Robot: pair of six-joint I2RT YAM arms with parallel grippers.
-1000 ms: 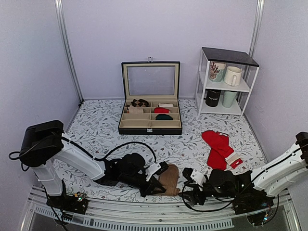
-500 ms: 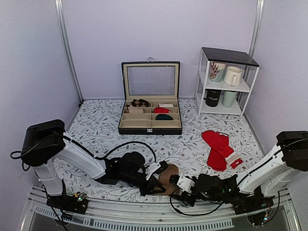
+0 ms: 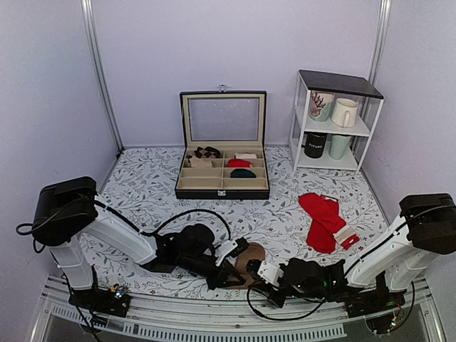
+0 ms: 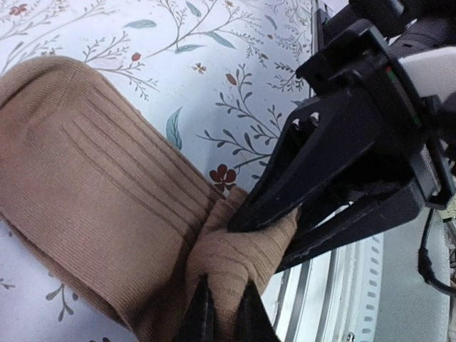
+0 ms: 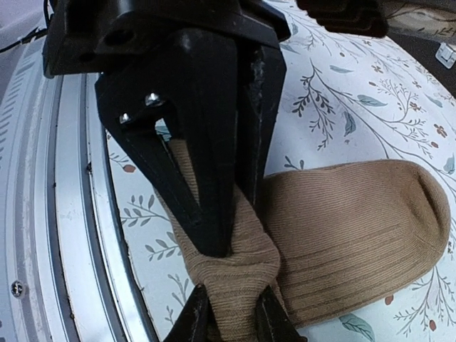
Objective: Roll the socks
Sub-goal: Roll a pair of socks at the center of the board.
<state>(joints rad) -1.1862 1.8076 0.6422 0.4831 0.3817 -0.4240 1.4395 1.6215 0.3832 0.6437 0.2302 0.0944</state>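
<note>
The tan-brown ribbed socks (image 3: 252, 255) lie bunched at the near edge of the table, between the two arms. My left gripper (image 4: 222, 313) is shut on a fold of the socks (image 4: 100, 199) at their near end. My right gripper (image 5: 231, 313) is shut on the same bunched end of the socks (image 5: 342, 228) from the opposite side. The two pairs of fingers meet nose to nose over that fold. In the top view the left gripper (image 3: 229, 274) and right gripper (image 3: 262, 279) nearly touch, hiding the near part of the socks.
Red socks with a white tag (image 3: 324, 221) lie at the right. An open black box (image 3: 222, 187) with small rolls in its compartments stands at the back centre. A white shelf with mugs (image 3: 331, 121) stands at the back right. The metal table rail (image 5: 64, 235) runs just beside the grippers.
My right gripper has moved left along the near edge to the socks and closed on their bunched end. The left gripper has kept its hold and barely moved.
</note>
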